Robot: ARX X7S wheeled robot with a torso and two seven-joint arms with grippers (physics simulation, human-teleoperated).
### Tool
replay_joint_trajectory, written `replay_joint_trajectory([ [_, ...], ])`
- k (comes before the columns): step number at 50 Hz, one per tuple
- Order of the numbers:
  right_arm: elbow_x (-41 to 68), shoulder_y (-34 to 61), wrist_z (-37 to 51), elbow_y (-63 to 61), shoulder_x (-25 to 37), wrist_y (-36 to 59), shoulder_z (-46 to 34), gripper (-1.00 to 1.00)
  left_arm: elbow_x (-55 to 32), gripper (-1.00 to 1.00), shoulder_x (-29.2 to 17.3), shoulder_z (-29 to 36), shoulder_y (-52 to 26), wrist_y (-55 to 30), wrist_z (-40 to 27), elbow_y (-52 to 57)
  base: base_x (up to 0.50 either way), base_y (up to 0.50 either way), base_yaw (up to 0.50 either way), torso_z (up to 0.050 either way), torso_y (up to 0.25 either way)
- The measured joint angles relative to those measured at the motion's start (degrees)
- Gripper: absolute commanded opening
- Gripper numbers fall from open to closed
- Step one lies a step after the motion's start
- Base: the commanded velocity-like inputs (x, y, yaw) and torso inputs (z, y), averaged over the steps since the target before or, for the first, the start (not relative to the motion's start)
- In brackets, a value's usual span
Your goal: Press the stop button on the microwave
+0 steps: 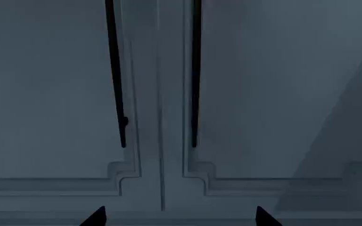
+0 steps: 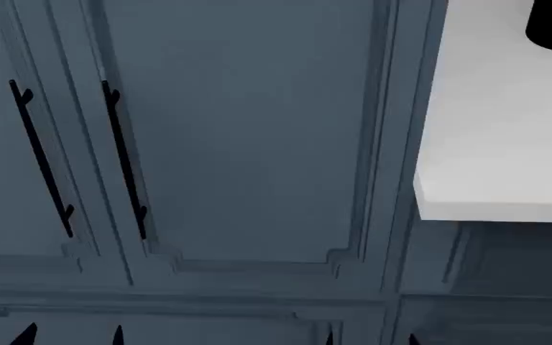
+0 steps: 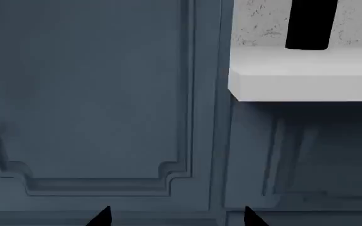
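Black tips of our left gripper (image 1: 177, 217) and right gripper (image 3: 175, 216) show jaws spread wide, holding nothing. Beyond them stand blue cupboard doors (image 2: 247, 136) and a white desk (image 2: 506, 180). We see no microwave, so we judge we must first search.

Legible text: none found.
Blue-grey panelled cabinet doors (image 2: 247, 129), their thin black bar handles (image 2: 124, 162) and the white countertop slab (image 2: 506, 144) on the right carry no readable lettering, numbers or signs.
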Motion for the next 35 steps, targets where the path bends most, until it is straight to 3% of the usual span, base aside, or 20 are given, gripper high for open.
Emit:
replay_joint_trajectory([
  [13, 0.8, 0.4, 2.4, -1.6, 1.4, 0.8, -2.4, 1.00, -1.5, 1.00, -2.2, 2.3, 0.2, -0.5, -2.1, 0.5, 0.00, 0.00, 0.00, 0.000, 0.000],
  [25, 0.2, 3.7, 4.8, -9.6, 2.5, 7.7, -5.7, 1.00, -1.8, 1.00, -5.7, 0.4, 1.2, -1.3, -5.4, -2.7, 0.00, 0.00, 0.00, 0.000, 0.000],
  [31, 0.0, 7.4, 5.8, -13.1, 2.8, 11.8, -6.9, 1.00, -2.2, 1.00, -7.8, -2.3, 1.4, -0.3, -7.4, -8.7, 0.00, 0.00, 0.00, 0.000, 0.000],
  [35, 0.1, 10.4, 6.4, -15.7, 3.0, 14.9, -7.5, 1.00, -2.6, 1.00, -9.5, -4.2, -0.9, 3.1, -8.2, -19.4, 0.00, 0.00, 0.00, 0.000, 0.000],
])
